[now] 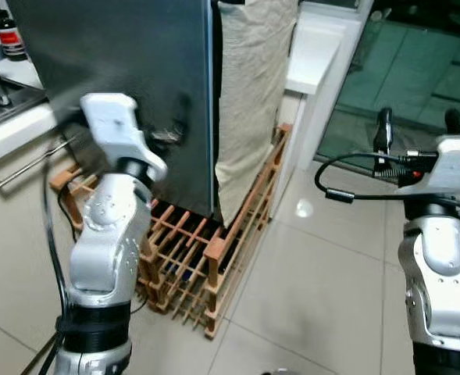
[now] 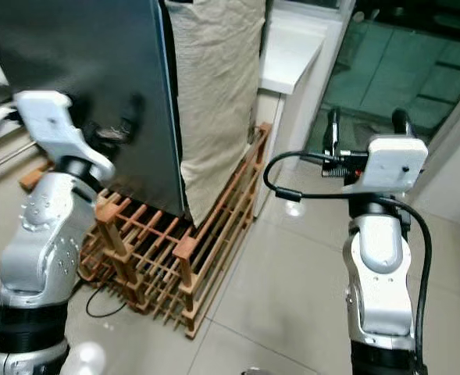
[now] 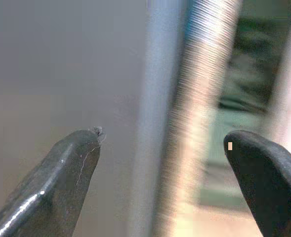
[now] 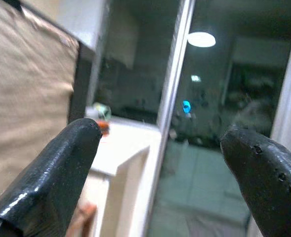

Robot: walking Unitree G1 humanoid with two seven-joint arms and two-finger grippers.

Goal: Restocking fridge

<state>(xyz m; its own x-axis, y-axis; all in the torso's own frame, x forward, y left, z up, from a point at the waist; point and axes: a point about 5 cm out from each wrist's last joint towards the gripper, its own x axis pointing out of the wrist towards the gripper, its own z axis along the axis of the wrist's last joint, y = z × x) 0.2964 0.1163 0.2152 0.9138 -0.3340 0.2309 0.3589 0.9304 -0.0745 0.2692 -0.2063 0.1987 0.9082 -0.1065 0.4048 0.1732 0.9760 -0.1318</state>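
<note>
Left eye view: the dark fridge [image 1: 128, 86] stands shut above a wooden rack [image 1: 206, 250]. The left gripper [image 3: 160, 148] and right gripper [image 4: 160, 143] have fingers wide apart, holding nothing. Best go slowly to the fridge's edge.

Pale glossy floor tiles [image 1: 308, 297] with thin grout lines cover the room and catch a small bright reflection of a lamp. A low wooden slatted rack [image 1: 206, 250] stands on them, with a thin black cable lying at its foot. A beige cloth sheet [image 1: 249, 101] hangs down to the rack. Just beside it a white ledge [image 1: 315, 51] juts out from a white post. Beyond, a large glass pane [image 2: 401, 62] shows greenish tiles. At the left, the cabinet front below a white countertop carries a long metal bar handle [image 1: 34, 162].
</note>
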